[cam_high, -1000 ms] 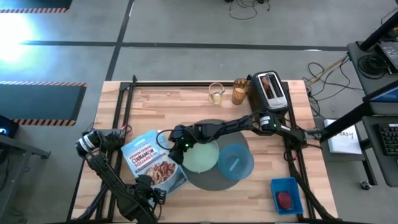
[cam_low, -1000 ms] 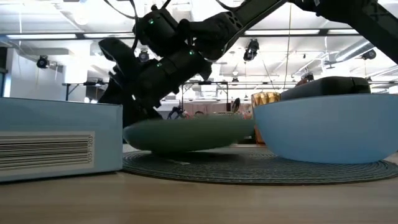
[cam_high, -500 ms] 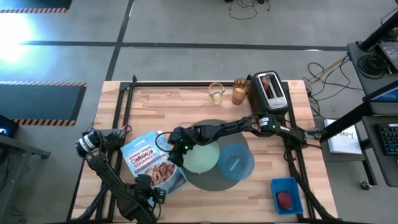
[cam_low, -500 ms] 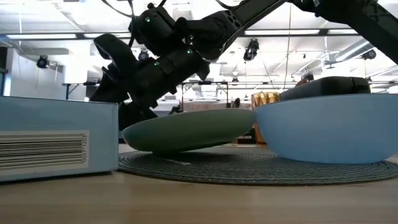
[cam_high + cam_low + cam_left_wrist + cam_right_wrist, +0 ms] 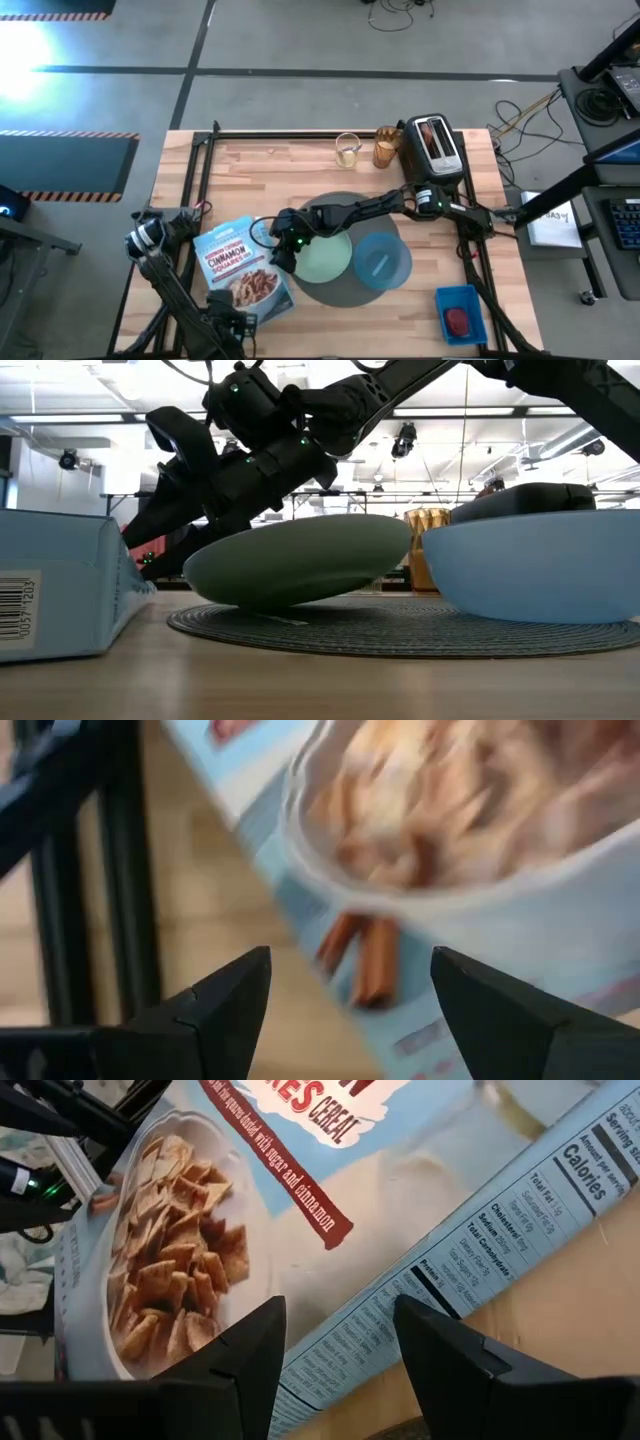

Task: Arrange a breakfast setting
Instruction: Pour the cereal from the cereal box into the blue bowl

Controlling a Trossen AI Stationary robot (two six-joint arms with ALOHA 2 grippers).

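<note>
High view: right claw (image 5: pixel 284 252) reaches across the worktop (image 5: pixel 270 180) to the left rim of the pale green plate (image 5: pixel 325 255), which sits on the round dark-grey mat (image 5: pixel 335 205); cannot tell from above if it grips the rim. Low view: plate (image 5: pixel 300 560) tilted, left edge down near the claw, right edge raised toward the blue bowl (image 5: pixel 535 565); only its underside touches the mat (image 5: pixel 400 630). Right wrist view shows the fingers (image 5: pixel 245 1370) spread apart, cereal box (image 5: pixel 300 1230) under them. One bowl (image 5: pixel 380 260) on the mat's right part, just beside the plate. One cereal box (image 5: pixel 240 270) flat on the worktop left of the mat, long axis running near-to-far, slightly slanted, printed face up. Left claw (image 5: pixel 345 1010) open, hovering over the box near the worktop's front-left. Two glasses at the far edge: a clear one (image 5: pixel 347 150) and an amber glass (image 5: pixel 386 147), side by side. One toaster (image 5: pixel 433 147) right of them. One blue tray (image 5: pixel 460 312) front-right holding one small red food piece (image 5: pixel 457 320).
</note>
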